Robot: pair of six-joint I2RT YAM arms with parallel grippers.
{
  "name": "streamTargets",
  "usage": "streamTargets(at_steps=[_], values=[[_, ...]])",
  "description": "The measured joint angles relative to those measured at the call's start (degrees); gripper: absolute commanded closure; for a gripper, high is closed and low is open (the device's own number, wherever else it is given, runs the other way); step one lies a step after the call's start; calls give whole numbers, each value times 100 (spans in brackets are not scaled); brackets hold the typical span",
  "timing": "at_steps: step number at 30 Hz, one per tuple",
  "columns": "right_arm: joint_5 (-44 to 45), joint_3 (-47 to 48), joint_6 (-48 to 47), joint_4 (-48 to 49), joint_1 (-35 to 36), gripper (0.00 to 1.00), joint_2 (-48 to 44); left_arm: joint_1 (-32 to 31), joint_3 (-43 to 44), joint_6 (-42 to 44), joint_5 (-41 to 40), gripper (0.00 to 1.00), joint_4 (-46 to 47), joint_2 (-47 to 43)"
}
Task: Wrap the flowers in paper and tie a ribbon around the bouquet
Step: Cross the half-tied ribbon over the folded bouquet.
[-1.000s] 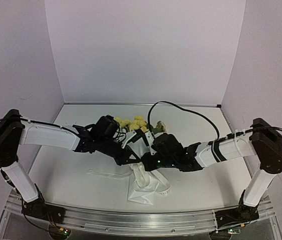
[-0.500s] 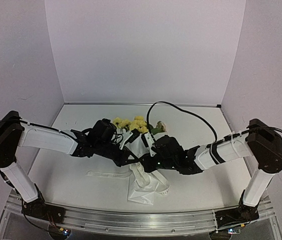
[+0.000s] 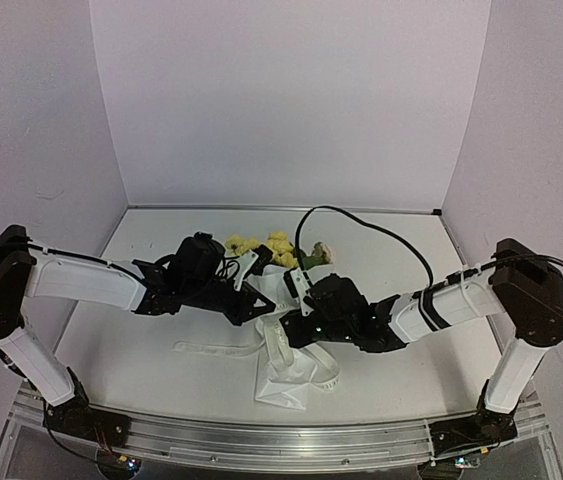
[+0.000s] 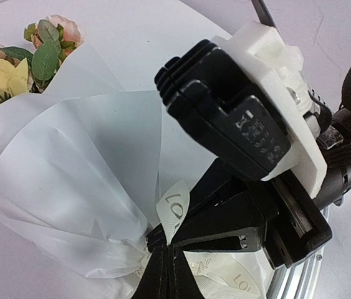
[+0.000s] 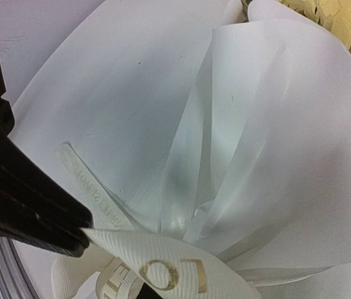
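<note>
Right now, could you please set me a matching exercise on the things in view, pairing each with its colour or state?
Things:
1 flowers
2 paper
3 ribbon
4 cable

Descriptions:
A white, gathered into a cone
B black, a thin arching loop
C pale yellow, poking out of the wide end of the cone
D cream with gold lettering, at the cone's waist

Pairs: 1-C; 2-A; 3-D; 4-B

white paper [image 5: 287,156], yellow flowers [image 5: 334,15], cream ribbon [image 5: 163,265], gold lettering
</note>
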Motion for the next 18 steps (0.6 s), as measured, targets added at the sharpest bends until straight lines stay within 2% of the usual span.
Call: streamTargets(at_steps=[18], values=[[383, 50, -227, 821, -63, 100, 283, 0, -174, -151, 159, 98, 88, 37]])
